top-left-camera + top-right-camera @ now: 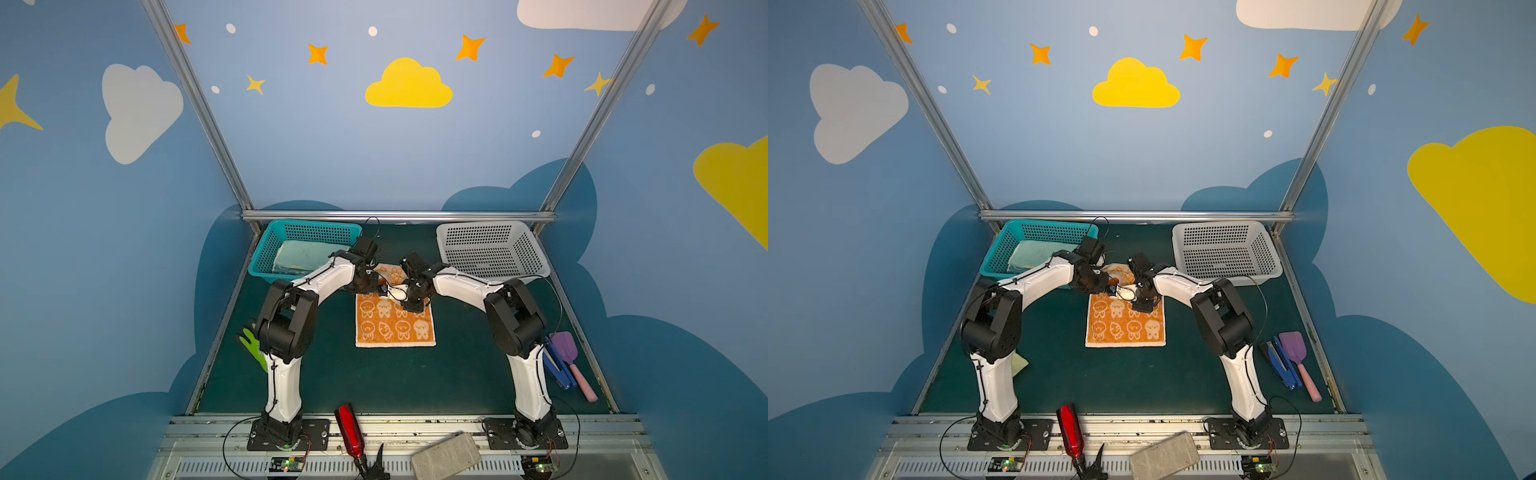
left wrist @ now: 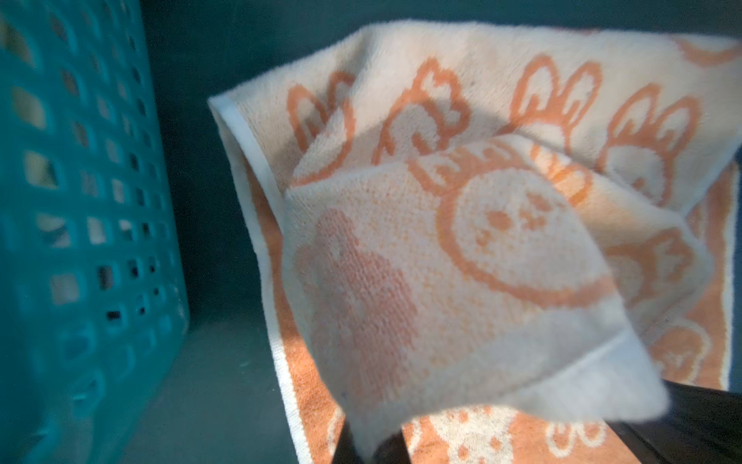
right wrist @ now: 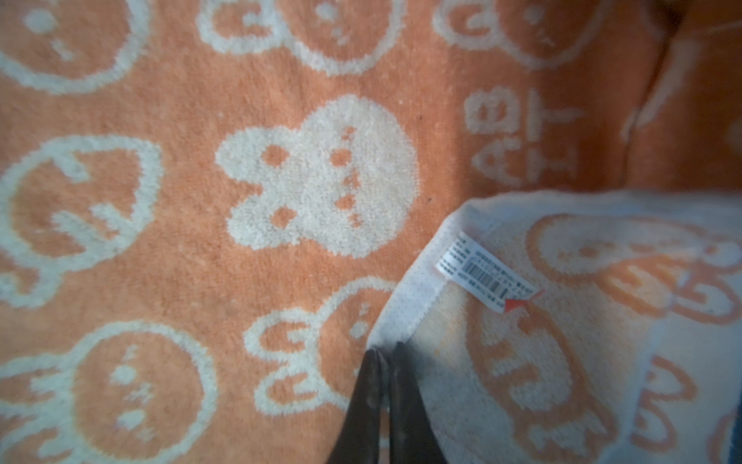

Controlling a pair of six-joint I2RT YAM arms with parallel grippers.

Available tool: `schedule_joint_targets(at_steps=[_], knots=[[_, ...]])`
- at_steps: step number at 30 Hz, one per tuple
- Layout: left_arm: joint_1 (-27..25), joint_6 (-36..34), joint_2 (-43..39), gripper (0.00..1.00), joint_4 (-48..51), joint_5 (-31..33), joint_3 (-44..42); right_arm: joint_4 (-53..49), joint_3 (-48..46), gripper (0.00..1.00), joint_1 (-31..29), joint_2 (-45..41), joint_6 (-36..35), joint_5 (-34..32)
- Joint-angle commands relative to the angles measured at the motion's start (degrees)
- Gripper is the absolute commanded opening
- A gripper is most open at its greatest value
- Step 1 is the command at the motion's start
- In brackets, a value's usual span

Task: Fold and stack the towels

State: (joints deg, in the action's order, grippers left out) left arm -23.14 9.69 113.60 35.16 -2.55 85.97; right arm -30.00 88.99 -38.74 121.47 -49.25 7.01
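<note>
Notably, left gripper (image 2: 369, 444) and right gripper (image 3: 384, 353) each clamped the orange towel (image 1: 395, 328) at its 12 o'clock corners. Left pinch was blurred, probably firm.

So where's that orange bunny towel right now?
In both top views the orange towel lies mid-scene on the green tabletop, in front of the gap between the teal basket and the white basket, its far edge lifted.

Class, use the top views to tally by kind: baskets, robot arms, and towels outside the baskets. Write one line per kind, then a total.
Baskets: 2 (teal basket, white basket)
Arms: 2 (left arm, right arm)
Towels outside the baskets: 1 (orange towel)
Total: 5
</note>
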Motion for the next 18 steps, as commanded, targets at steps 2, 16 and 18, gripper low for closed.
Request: schedule_joint_targets(at_steps=[2, 16, 18], knots=[[0.2, -1.4, -1.4, 0.04, 2.7, -0.1, 2.9, 3.8, -0.9, 0.00, 2.9, -6.3, 2.9, 3.1], [-0.4, -3.4, -6.2, 0.04, 7.2, -0.1, 1.7, 3.9, -8.5, 0.00, 7.0, -15.3, 0.2, 5.2], [-1.0, -3.7, -7.0, 0.04, 8.2, 0.9, 0.9, 3.8, -10.1, 0.00, 7.2, -16.4, 0.0, 5.2]])
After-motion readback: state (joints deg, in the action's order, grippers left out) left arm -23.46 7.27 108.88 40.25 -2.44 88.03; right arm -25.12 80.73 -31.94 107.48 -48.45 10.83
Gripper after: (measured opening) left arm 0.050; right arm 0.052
